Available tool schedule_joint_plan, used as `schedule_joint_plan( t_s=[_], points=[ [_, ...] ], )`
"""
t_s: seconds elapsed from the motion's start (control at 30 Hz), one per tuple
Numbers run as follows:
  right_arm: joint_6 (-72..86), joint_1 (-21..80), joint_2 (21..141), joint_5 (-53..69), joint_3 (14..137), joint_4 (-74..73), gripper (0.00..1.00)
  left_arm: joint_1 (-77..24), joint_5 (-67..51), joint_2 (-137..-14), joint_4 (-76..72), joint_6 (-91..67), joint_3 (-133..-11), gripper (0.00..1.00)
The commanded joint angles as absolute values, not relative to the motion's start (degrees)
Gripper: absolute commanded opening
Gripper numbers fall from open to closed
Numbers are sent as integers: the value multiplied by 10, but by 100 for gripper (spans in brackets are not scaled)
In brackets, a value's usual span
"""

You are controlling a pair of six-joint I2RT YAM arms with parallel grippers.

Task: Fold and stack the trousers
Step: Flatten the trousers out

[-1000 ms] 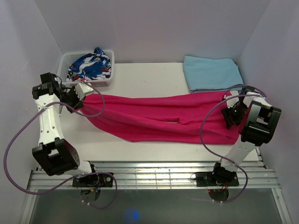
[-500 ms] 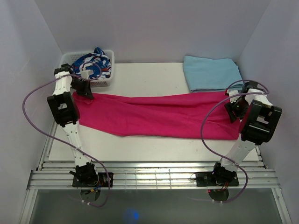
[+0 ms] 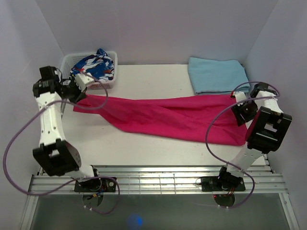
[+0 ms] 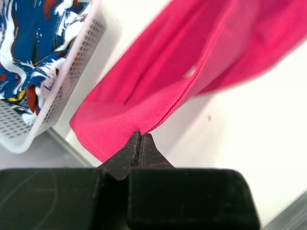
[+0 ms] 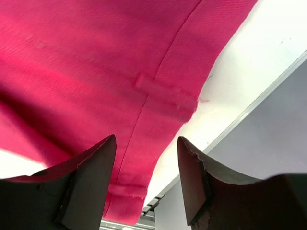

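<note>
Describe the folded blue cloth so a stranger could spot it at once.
Start at the white table and go to its far right corner. The cloth lies there, just beyond the right end of the pink trousers. It alone is pale blue, plain and folded.

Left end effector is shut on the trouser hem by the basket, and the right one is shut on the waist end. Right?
No. The right end effector is open: the right wrist view shows its jaws apart over the waist end of the trousers, gripping nothing. The left end effector is shut on the hem by the basket, as stated.
</note>
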State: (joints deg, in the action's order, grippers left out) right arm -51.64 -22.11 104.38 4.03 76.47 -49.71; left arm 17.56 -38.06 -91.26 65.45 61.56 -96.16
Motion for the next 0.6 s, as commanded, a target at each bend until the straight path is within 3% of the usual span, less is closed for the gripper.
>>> schedule_joint_plan(
  t_s=[0.0,0.1,0.23,0.57],
  points=[
    [-590,-227,979,76,750,-558,59,196,-386,-766,691,872,-816,0],
    [-633,-230,956,75,713,-571,59,217,-327,-647,716,1005,-677,0],
    [-682,-233,939,56,658,-579,59,237,-218,-568,723,1062,-529,0],
    [-764,-278,962,-40,595,-560,46,339,-123,-615,597,1049,-396,0]
  ],
)
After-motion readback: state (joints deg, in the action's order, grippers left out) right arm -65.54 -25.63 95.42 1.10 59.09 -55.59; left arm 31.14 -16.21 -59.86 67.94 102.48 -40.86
